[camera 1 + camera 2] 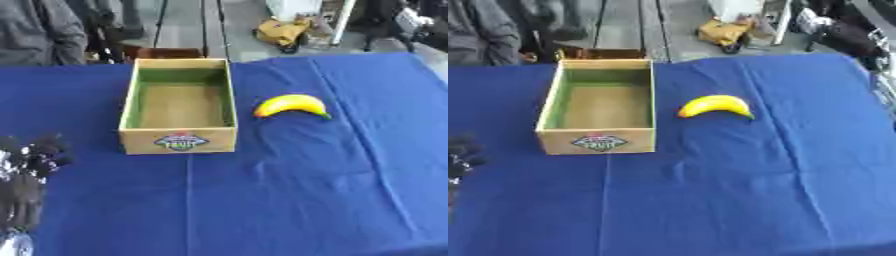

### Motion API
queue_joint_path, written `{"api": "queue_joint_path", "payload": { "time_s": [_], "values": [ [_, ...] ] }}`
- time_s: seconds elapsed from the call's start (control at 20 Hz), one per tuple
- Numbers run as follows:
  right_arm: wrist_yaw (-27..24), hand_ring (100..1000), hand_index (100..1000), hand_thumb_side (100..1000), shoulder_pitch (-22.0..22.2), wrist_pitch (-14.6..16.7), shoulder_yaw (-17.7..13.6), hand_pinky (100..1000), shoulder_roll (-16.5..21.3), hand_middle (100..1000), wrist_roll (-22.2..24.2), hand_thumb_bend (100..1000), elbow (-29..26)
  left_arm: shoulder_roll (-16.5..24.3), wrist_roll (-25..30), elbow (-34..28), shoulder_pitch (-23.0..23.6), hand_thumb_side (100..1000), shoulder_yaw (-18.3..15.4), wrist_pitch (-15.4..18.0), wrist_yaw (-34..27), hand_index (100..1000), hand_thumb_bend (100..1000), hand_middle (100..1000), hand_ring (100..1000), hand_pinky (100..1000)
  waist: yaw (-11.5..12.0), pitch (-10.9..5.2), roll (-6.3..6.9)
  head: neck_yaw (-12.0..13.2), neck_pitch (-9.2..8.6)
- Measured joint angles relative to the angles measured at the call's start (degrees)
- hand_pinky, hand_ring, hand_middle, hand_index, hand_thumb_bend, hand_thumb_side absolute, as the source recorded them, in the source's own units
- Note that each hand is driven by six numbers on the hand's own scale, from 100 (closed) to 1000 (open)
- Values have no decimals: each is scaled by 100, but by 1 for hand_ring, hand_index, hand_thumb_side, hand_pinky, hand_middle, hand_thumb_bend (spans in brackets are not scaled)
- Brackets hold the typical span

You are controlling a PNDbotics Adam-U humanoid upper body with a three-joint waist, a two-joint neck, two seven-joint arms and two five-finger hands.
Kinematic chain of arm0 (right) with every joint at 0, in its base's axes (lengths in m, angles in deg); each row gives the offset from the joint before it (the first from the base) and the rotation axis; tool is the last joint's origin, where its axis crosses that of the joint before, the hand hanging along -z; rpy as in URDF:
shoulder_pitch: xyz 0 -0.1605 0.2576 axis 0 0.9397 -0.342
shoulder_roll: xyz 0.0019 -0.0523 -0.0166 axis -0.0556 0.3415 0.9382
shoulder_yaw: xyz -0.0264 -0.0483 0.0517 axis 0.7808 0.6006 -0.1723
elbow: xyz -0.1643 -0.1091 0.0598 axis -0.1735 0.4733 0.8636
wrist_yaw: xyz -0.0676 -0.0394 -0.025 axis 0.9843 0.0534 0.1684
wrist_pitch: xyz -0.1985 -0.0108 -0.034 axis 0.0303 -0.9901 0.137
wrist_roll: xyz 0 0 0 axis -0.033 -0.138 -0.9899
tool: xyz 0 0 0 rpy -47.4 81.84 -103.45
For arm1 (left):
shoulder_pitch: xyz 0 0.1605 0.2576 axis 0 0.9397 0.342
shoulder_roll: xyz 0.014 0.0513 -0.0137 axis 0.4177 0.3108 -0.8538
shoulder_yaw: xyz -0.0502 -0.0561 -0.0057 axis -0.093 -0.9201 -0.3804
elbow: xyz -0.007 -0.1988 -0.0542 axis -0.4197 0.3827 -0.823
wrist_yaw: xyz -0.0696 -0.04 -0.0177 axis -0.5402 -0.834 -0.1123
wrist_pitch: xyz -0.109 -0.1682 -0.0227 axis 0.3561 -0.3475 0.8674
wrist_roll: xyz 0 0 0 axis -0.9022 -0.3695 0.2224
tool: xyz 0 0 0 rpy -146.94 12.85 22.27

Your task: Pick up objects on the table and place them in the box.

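A: Open wooden box (178, 104), rectangular, green-lined inside with a printed label on the near wall, standing on the blue-clothed bench (289, 200). Nothing visible inside it.

B: And just right of it, apart from the wall, a curved yellow banana (292, 105) lying on the cloth, arched side toward the far edge, greenish stem tip pointing right.

A: Black left hand (31, 160) low at the left edge, near side of the box. Fingers pointing up, seemingly relaxed and apart, closed on nothing. Rather dark, so hard to read more than that.

B: Right hand partly in view at the upper right edge.

A: Risks from here?

B: Mostly the reach. Banana on the far side of the box from the left hand, well apart from it. Coming across from the left likely means passing over or around the box; a low sweep could clip the near wall and shove the box along the cloth.

A: Curved fruit, too. Probably rocks or rolls if touched off-centre, skidding further right instead of being taken up.

B: Creases in the cloth near the banana as well; dragging fingers could bunch the fabric and shift both things.

A: Better suited to the right hand, judging by the layout.

B: Task barely begun, by the look of it: banana not yet lifted, box waiting.
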Motion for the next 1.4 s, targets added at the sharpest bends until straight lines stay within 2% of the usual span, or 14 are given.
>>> {"api": "queue_joint_path", "payload": {
  "time_s": [0.3, 0.7, 1.05, 1.35, 1.4],
  "values": [
    [1269, 701, 767, 518, -480, 221, 190, 747, -36, 674, 539, 214, 968, 4, 66, -27, -84, 987, 66, -10, -2, 547, 241, 728, 743, 701, 177, 46, 5, -118, -44],
    [2527, 734, 781, 465, -846, 407, 241, 752, -219, 704, 792, 230, 2013, 8, 171, -44, -195, 987, 170, -29, -18, 546, 240, 728, 743, 700, 465, 82, 6, -309, -69],
    [3184, 812, 819, 476, -1056, 530, 290, 780, -495, 795, 839, 281, 2808, 8, 237, -55, -239, 987, 228, -43, -29, 546, 239, 728, 743, 700, 587, 108, 67, -436, -89],
    [3523, 848, 852, 481, -1136, 649, 348, 800, -716, 837, 878, 333, 3154, 4, 275, -55, -280, 987, 262, -51, -42, 546, 238, 728, 743, 700, 634, 111, 91, -516, -97],
    [3572, 856, 859, 482, -1139, 670, 356, 806, -740, 845, 886, 366, 3185, 3, 284, -55, -287, 987, 271, -52, -42, 546, 239, 728, 743, 700, 645, 112, 93, -521, -102]
  ]
}}
